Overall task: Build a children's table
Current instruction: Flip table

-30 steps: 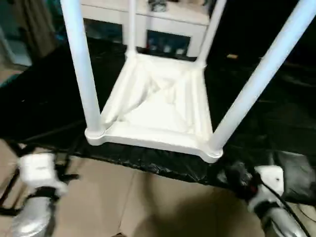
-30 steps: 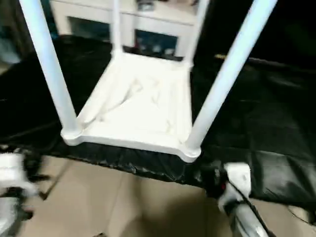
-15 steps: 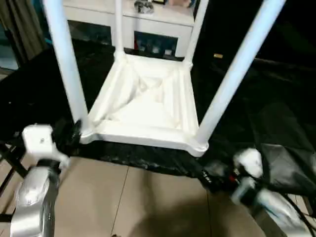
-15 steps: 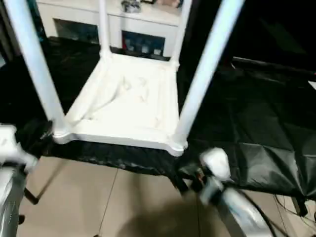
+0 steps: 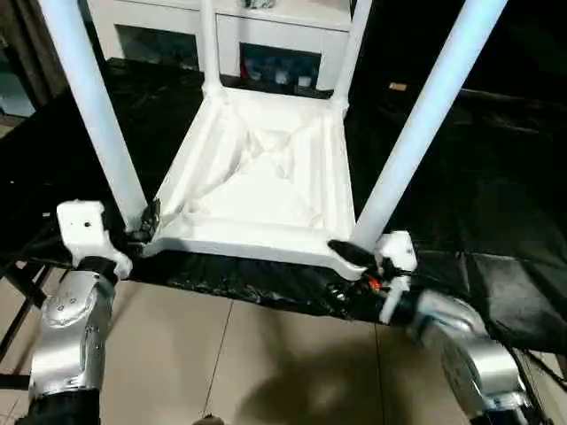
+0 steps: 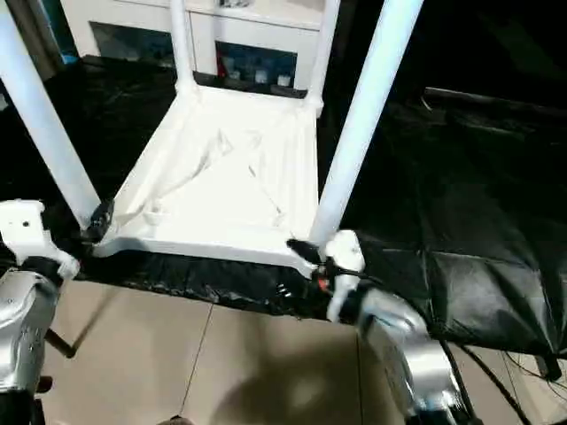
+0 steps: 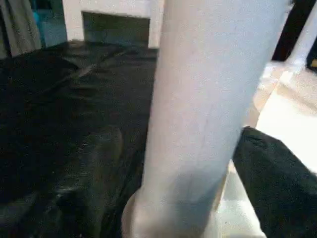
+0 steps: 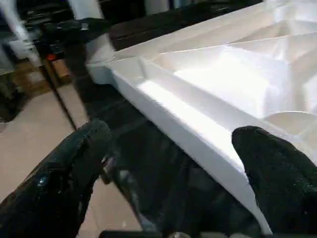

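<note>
End effectors spread wide, left end effector (image 5: 146, 223) straddling leg (image 5: 89, 106), right end effector (image 8: 173, 163) at tabletop (image 5: 266, 177) edge

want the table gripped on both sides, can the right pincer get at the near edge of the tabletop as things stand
Probably yes. The right pincer is open at the tabletop's near right corner, with the near edge between its fingers in the wrist view; nothing lies between.

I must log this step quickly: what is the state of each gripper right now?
Left gripper: open, fingers either side of the near-left leg, not clamped.
Right gripper: open, at the tabletop edge, holding nothing.
</note>
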{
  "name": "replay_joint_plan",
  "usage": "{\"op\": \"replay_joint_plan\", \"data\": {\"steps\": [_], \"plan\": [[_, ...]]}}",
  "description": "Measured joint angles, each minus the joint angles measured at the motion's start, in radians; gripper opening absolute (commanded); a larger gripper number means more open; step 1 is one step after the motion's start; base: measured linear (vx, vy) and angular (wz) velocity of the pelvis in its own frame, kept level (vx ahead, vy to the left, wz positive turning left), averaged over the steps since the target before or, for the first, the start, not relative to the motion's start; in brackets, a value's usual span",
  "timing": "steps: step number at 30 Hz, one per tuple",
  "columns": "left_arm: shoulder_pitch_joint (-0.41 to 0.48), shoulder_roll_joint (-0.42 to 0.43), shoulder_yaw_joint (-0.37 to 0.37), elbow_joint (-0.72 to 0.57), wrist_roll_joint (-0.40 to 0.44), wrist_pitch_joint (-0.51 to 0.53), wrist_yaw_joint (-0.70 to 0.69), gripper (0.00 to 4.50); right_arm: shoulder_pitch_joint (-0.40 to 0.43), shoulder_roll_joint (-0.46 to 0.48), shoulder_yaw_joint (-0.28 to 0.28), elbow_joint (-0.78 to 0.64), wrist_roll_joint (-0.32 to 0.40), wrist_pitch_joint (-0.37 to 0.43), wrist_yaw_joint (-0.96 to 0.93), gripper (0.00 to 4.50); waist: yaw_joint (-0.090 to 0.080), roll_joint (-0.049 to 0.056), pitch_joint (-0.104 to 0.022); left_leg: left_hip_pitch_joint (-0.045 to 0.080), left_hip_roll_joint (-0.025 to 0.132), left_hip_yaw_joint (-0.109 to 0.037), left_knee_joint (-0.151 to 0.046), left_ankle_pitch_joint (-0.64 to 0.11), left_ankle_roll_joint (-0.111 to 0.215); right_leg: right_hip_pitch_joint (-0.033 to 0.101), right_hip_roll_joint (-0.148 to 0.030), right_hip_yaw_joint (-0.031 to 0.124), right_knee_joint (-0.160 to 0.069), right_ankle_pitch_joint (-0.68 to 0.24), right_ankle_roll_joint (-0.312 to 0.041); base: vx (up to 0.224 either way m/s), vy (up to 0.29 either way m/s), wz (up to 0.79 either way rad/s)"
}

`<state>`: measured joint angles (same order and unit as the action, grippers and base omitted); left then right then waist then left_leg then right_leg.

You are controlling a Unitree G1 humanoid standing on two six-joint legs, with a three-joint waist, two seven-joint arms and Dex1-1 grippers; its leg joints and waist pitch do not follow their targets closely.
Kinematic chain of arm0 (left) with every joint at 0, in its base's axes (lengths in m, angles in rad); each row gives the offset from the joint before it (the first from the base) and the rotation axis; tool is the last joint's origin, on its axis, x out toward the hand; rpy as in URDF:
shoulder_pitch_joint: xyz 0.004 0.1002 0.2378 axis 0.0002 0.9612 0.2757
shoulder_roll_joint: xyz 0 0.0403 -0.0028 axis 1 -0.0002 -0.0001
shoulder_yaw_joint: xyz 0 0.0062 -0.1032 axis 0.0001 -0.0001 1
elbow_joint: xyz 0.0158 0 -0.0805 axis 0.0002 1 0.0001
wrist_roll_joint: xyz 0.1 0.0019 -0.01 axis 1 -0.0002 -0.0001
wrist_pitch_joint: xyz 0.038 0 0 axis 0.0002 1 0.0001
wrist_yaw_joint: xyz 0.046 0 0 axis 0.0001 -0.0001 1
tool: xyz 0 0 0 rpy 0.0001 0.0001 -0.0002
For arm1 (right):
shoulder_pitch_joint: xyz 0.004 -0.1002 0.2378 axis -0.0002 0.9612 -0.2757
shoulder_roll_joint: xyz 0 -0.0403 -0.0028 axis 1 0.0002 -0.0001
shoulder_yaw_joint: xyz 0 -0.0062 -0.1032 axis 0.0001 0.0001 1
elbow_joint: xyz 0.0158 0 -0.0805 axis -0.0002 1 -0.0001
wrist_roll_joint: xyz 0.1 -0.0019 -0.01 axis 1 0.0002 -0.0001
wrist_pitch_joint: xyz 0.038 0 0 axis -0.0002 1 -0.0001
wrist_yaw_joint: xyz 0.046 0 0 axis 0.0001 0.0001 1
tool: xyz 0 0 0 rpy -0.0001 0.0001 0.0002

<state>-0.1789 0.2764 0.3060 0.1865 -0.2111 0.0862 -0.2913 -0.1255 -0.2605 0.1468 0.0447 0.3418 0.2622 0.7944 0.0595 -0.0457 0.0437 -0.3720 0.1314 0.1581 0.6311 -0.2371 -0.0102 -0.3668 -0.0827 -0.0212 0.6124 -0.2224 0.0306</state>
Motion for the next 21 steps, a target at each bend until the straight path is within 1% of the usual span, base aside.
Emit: {"op": "replay_joint_plan", "data": {"steps": [3,5,6,7,8,9,10,11,12,13,14,16,17,18,19,21], "plan": [[-0.028,-0.002,-0.001,0.02,-0.005,0.028,0.003,3.52,-0.013,0.002,0.037,0.021,-0.007,0.003,0.025,4.5,0.006,-0.006,0.004,0.0,0.002,0.002,0.0,0.001,-0.002,0.0,0.0,-0.001,0.001,0.0,0.0,0.0,0.0,0.0],[-0.049,-0.001,0.0,0.039,-0.01,0.038,0.004,3.3,-0.031,0.015,0.049,0.03,-0.012,0.003,0.027,4.5,0.006,-0.011,0.005,0.001,0.003,0.004,0.0,0.002,-0.003,0.0,0.0,0.0,0.002,0.001,-0.001,0.0,0.0,0.0],[-0.067,0.001,0.0,0.053,-0.012,0.039,0.003,3.22,-0.043,0.027,0.05,0.042,-0.015,0.002,0.023,4.5,0.008,-0.022,0.006,0.002,0.004,0.007,-0.002,0.004,-0.005,0.0,0.0,0.0,0.003,0.001,-0.001,0.0,0.0,0.0],[-0.077,0.005,0.0,0.062,-0.012,0.039,0.002,3.17,-0.052,0.038,0.053,0.052,-0.02,0.002,0.02,4.5,0.012,-0.03,0.006,0.003,0.006,0.008,-0.005,0.006,-0.007,-0.001,0.0,-0.001,0.003,0.001,-0.001,0.0,0.0,0.0],[-0.093,0.018,-0.001,0.084,-0.014,0.039,-0.002,3.11,-0.07,0.055,0.056,0.071,-0.026,-0.003,0.015,4.5,0.012,-0.043,0.007,0.005,0.007,0.011,-0.008,0.008,-0.009,-0.001,0.0,-0.001,0.004,0.001,-0.002,0.0,0.0,0.0],[-0.121,0.034,0.002,0.112,-0.021,0.041,-0.006,3.03,-0.091,0.078,0.06,0.089,-0.033,-0.007,0.007,4.5,0.013,-0.056,0.009,0.004,0.009,0.011,-0.012,0.011,-0.013,-0.004,0.0,-0.003,0.004,0.003,-0.004,0.0,0.0,0.0],[-0.141,0.045,0.005,0.139,-0.029,0.041,-0.012,2.91,-0.107,0.092,0.061,0.102,-0.035,-0.01,0.003,4.5,0.017,-0.066,0.008,0.004,0.011,0.011,-0.012,0.012,-0.016,-0.005,0.0,-0.007,0.003,0.004,-0.007,0.0,0.0,0.0],[-0.155,0.057,0.006,0.158,-0.031,0.04,-0.019,2.91,-0.121,0.106,0.063,0.113,-0.034,-0.013,-0.001,4.5,0.02,-0.066,0.009,0.004,0.014,0.011,-0.012,0.013,-0.017,-0.006,0.0,-0.012,0.002,0.006,-0.009,0.0,0.0,0.0],[-0.175,0.073,0.005,0.188,-0.029,0.038,-0.032,2.76,-0.136,0.123,0.063,0.132,-0.033,-0.018,-0.004,4.5,0.026,-0.067,0.009,0.004,0.017,0.011,-0.012,0.014,-0.018,-0.006,0.0,-0.018,0.001,0.007,-0.011,0.0,0.0,0.0],[-0.188,0.08,0.005,0.203,-0.025,0.038,-0.033,2.71,-0.146,0.133,0.064,0.146,-0.032,-0.025,-0.004,4.5,0.029,-0.068,0.009,0.004,0.018,0.011,-0.012,0.014,-0.019,-0.006,0.0,-0.019,0.001,0.007,-0.011,0.0,0.0,0.0],[-0.192,0.089,0.004,0.211,-0.019,0.038,-0.034,2.51,-0.154,0.14,0.065,0.16,-0.031,-0.033,-0.004,4.5,0.032,-0.066,0.01,0.004,0.018,0.011,-0.013,0.014,-0.019,-0.006,0.0,-0.02,0.002,0.007,-0.011,0.0,0.0,0.0],[-0.208,0.098,0.004,0.232,-0.012,0.039,-0.041,2.44,-0.162,0.143,0.069,0.195,-0.036,-0.046,-0.005,4.5,0.037,-0.059,0.013,0.004,0.018,0.011,-0.013,0.015,-0.02,-0.006,0.0,-0.021,0.002,0.007,-0.011,0.0,0.0,0.0],[-0.211,0.103,0.002,0.235,-0.008,0.041,-0.044,2.4,-0.163,0.143,0.072,0.209,-0.041,-0.053,-0.006,4.5,0.04,-0.049,0.017,0.003,0.018,0.011,-0.014,0.015,-0.021,-0.007,0.0,-0.021,0.003,0.007,-0.011,0.0,0.0,0.0],[-0.216,0.106,0.001,0.248,-0.007,0.044,-0.051,2.36,-0.166,0.143,0.073,0.227,-0.048,-0.06,-0.009,4.5,0.041,-0.046,0.016,0.003,0.019,0.012,-0.013,0.015,-0.021,-0.007,0.0,-0.021,0.002,0.008,-0.012,0.0,0.0,0.0],[-0.223,0.107,0.001,0.26,-0.008,0.046,-0.056,2.32,-0.173,0.145,0.074,0.244,-0.058,-0.068,-0.011,4.5,0.043,-0.041,0.017,0.003,0.019,0.012,-0.013,0.015,-0.021,-0.007,0.0,-0.021,0.002,0.008,-0.013,0.0,0.0,0.0],[-0.229,0.109,-0.001,0.271,-0.008,0.047,-0.058,2.27,-0.182,0.15,0.077,0.253,-0.065,-0.071,-0.012,4.5,0.045,-0.027,0.023,0.003,0.019,0.012,-0.015,0.017,-0.024,-0.009,0.0,-0.021,0.005,0.009,-0.014,0.0,0.0,0.0]]}}
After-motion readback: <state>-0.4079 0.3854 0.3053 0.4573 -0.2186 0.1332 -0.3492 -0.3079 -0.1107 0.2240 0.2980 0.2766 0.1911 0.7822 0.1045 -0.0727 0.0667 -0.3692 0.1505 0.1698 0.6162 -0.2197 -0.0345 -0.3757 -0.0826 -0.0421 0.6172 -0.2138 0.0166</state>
